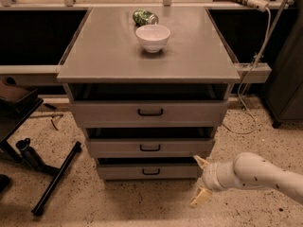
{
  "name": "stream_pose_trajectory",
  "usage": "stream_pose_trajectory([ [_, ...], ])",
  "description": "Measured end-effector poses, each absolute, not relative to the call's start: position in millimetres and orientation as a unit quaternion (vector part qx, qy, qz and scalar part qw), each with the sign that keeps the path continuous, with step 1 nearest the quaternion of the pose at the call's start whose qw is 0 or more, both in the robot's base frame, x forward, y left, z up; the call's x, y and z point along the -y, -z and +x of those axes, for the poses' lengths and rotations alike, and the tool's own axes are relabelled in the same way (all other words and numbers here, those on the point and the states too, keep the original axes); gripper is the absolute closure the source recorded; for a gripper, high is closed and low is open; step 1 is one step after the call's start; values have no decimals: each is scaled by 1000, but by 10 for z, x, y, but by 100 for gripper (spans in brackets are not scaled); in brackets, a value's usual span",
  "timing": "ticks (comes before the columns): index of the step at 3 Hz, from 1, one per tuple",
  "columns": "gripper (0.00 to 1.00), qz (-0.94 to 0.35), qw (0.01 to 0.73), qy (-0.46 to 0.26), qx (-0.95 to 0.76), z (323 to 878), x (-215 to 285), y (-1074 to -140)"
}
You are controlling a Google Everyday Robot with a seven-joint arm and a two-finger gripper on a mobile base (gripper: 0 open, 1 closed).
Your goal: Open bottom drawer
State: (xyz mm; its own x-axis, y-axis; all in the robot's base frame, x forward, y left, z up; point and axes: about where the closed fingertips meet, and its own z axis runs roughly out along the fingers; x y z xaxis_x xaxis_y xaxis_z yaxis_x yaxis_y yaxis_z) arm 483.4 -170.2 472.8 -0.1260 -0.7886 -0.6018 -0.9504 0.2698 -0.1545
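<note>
Approach is judged to be the step in hand: no contact with the bottom drawer (120,172) has been made yet. That drawer is found lowest of the three grey fronts stacked under the front edge of the tabletop (94,60), close to the speckled floor, and its small black bar handle (151,171) is set at the centre of the front. It appears shut, or nearly so.

The gripper (200,180) is seen low down, below the front right corner of the tabletop and just beside the right end of the drawer. Its fingers are spread wide, one above the other, and nothing is held.

For the next move, the gripper would need to be carried leftward to the handle, closed around the bar, and then drawn straight out from the cabinet. A white bowl (153,37) and a green can (145,17), nearer the rear edge, are not concerned.
</note>
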Motion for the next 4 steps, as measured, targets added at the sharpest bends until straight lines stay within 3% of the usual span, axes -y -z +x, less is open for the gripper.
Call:
stream_pose_trajectory([
  [2,0,-599,291,-177,-725,4803,1551,-3586],
  [4,0,-570,333,-178,-730,4988,1323,-3237],
])
